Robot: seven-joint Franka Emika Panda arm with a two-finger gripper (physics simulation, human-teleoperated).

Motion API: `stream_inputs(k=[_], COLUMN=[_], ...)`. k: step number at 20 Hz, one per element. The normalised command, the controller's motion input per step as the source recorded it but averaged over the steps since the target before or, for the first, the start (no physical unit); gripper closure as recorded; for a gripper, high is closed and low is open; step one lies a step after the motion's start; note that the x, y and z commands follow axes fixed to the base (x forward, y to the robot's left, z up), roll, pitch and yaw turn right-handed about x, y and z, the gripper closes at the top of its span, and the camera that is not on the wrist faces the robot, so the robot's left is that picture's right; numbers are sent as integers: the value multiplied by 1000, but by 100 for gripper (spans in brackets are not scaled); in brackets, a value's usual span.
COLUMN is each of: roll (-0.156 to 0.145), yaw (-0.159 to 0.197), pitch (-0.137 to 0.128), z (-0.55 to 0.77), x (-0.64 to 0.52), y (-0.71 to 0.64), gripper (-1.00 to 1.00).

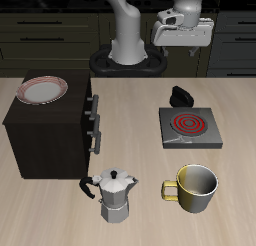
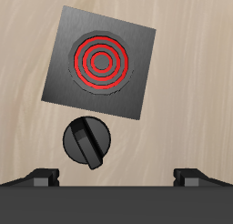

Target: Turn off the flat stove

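The flat stove is a thin grey square slab on the table, and its round spiral coil glows red. A black round knob with a raised ridge stands just behind the slab, toward the robot's base. My gripper hangs high above the table's back, above and behind the knob, touching nothing. In the wrist view the slab, the red coil and the knob lie below my gripper. Its fingertips stand wide apart, open and empty.
A big dark-brown box with handles stands across the table from the stove, with a red-rimmed plate on top. A silver moka pot and a yellow mug stand near the table's front edge.
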Motion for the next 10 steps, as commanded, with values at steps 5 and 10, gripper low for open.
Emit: stream_inputs(k=[5, 10], roll=[23, 10], yaw=[90, 89], pitch=[-20, 9], z=[-219, -347], x=[-80, -99], y=[365, 294], gripper=[-100, -100])
